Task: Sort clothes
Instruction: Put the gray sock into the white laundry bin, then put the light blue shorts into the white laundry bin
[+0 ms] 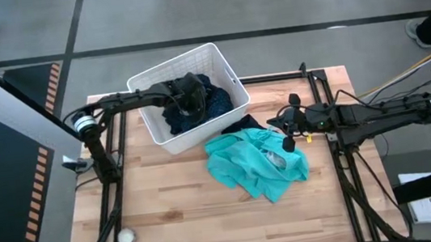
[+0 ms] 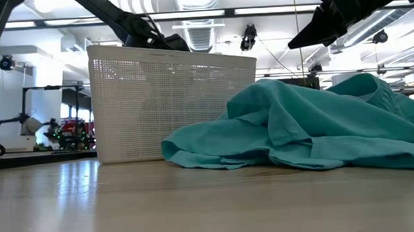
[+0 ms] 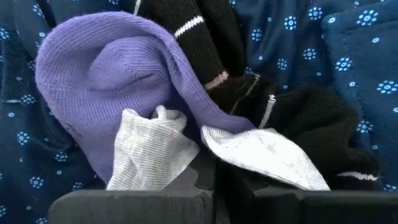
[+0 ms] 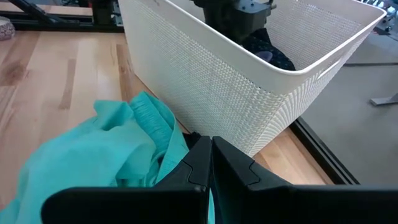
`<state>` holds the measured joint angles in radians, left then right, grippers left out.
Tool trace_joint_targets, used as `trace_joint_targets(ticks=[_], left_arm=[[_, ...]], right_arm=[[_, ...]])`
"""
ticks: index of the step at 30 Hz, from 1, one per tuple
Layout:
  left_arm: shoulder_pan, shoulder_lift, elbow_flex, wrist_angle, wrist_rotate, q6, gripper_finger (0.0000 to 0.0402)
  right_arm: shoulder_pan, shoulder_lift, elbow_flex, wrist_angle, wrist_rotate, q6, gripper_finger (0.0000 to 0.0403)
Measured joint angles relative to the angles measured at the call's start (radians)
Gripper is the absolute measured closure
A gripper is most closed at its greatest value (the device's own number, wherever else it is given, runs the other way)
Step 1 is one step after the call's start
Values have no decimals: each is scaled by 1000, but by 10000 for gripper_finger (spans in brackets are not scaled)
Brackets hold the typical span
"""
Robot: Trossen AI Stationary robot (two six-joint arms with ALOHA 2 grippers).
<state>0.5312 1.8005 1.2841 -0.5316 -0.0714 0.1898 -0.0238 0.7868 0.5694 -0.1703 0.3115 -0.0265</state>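
Note:
A white plastic basket point(image 1: 170, 134) stands at the table's far left and holds a navy garment with small dots point(image 3: 348, 56), black pieces with white stripes point(image 3: 205, 37) and a purple and grey ribbed piece point(image 3: 106, 68). My left gripper point(image 1: 188, 98) is down inside the basket, shut on that ribbed piece. A teal garment point(image 1: 253, 164) lies crumpled on the table right of the basket. My right gripper point(image 1: 286, 133) hovers shut and empty above the teal garment's far right part; the low view point(image 2: 329, 20) shows it well clear of the cloth. My left gripper point(image 3: 212, 180) pinches the grey ribbed part point(image 3: 186, 152) of the purple and grey piece between its two fingers, coming from above and pointing down into the basket. Grey cloth bulges out on both sides of the fingers. The piece lies on the navy dotted garment.
A dark garment point(image 1: 240, 124) lies on the table between the basket and the teal garment. A small round thing point(image 1: 125, 237) sits near the front left corner. Black frame rails point(image 1: 343, 171) run along the table's sides. Bare wood point(image 1: 175, 199) lies in front of the basket.

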Motion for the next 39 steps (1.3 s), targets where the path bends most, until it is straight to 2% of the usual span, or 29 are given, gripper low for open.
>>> trace_joint_targets(ticks=[6, 9, 22, 25, 29, 33, 39], left_arm=[[-1, -59, 35, -19, 6, 0, 389], [-2, -105, 57, -15, 9, -10, 369], [-39, -290, 82, -17, 7, -24, 237], [-44, -325, 81, -17, 6, -23, 208], [-76, -382, 81, 18, 2, 21, 185], [-144, -439, 76, 89, 3, 68, 184], [-262, -525, 13, 221, 3, 116, 204]], right_arm=[[0, 0, 0, 0, -5, 13, 403], [0, 0, 0, 4, -54, 27, 403], [0, 0, 34, 28, -68, 25, 395], [0, 0, 36, 27, -89, 23, 375], [0, 3, 36, 28, -202, 27, 329], [0, 33, 37, 25, -282, 60, 276], [28, 117, 37, 25, -287, 115, 203]])
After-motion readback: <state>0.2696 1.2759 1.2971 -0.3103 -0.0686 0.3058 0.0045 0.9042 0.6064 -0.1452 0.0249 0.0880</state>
